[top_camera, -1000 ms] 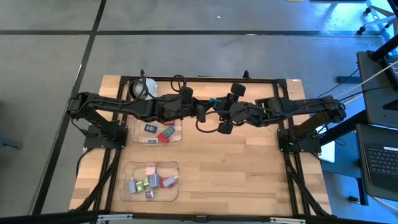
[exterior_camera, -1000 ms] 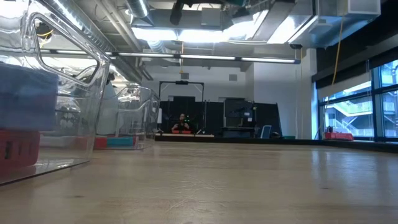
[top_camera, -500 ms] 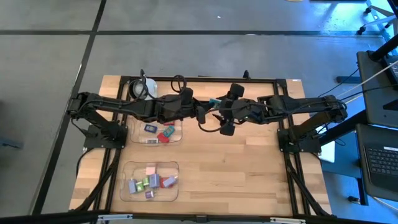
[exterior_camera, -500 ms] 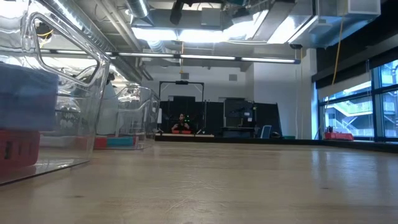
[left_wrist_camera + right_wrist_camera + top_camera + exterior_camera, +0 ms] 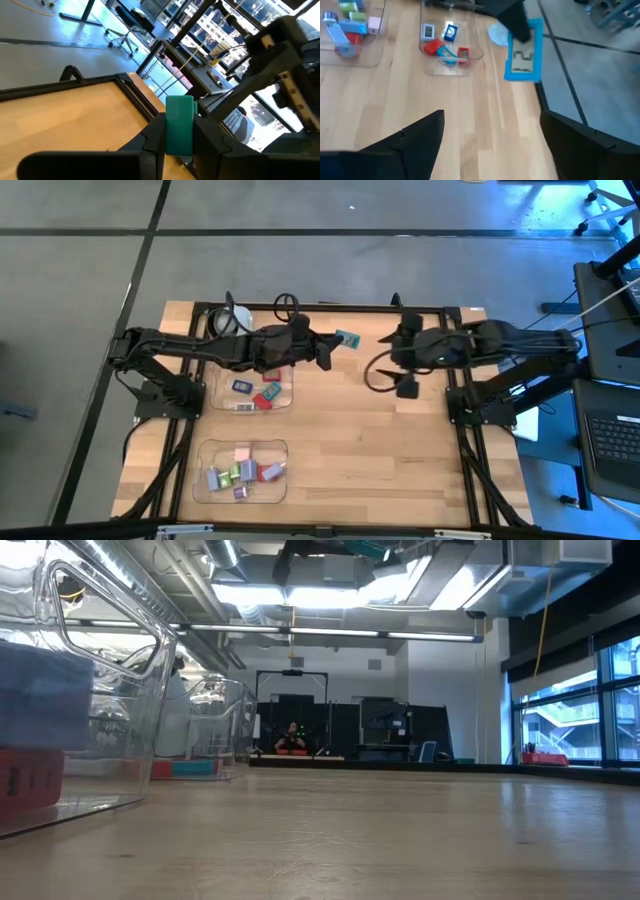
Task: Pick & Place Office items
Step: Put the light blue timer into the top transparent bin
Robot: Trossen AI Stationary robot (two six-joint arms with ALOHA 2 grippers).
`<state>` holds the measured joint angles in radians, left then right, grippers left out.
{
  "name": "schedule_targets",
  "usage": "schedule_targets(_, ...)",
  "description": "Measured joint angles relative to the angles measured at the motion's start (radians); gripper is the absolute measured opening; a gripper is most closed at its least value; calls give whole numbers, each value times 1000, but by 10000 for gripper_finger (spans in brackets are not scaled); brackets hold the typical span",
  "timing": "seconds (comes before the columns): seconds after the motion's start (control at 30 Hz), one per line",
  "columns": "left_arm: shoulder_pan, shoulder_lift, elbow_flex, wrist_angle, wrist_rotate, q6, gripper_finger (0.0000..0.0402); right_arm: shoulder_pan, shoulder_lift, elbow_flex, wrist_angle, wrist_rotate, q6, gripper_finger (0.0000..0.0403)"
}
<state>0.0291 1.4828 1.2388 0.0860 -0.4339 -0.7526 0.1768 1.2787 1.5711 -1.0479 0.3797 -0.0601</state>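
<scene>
A flat teal-blue piece with a pale face [image 5: 348, 338] hangs above the table's far middle, with my left gripper [image 5: 328, 350] shut on it. In the right wrist view the same piece [image 5: 525, 52] shows beyond my right gripper [image 5: 492, 115], which stands open with nothing between its fingers. That gripper [image 5: 392, 362] is to the right of the piece and apart from it. Several small red, teal-blue, pink, green and lavender office items lie in two clear trays, the far one [image 5: 283, 402] and the near one [image 5: 205, 452]. My left gripper pinches one end of the teal-blue piece [image 5: 179, 142] between its two fingers [image 5: 156, 135]. The fingers come nearly level from the table's left side. The rest of the piece sticks out beyond the fingertips, lifted clear of the table.
A white round cup-like object [image 5: 228, 322] stands at the far left behind the far tray. A black frame [image 5: 330, 307] runs along the table's far edge. Bare wood lies across the table's middle and near right. In the low view the near tray's wall [image 5: 90, 690] fills the left.
My right gripper has let go of the teal-blue piece, drawn back toward the table's right edge and risen a little. The piece stays in my left gripper, in about the same place above the table's far middle.
</scene>
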Motion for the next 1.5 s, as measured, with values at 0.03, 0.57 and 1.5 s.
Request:
schedule_targets(0.03, 6, 0, 0, 0, 3, 0, 64, 0, -14, 0, -5, 7, 0, 328)
schedule_targets(0.57, 67, -11, 0, 5, 103, 91, 73, -1, -405, -392, 339, -40, 38, 322)
schedule_targets(1.5, 97, -20, 0, -25, 175, 89, 74, -1, -822, -1195, 932, 131, 404, 322)
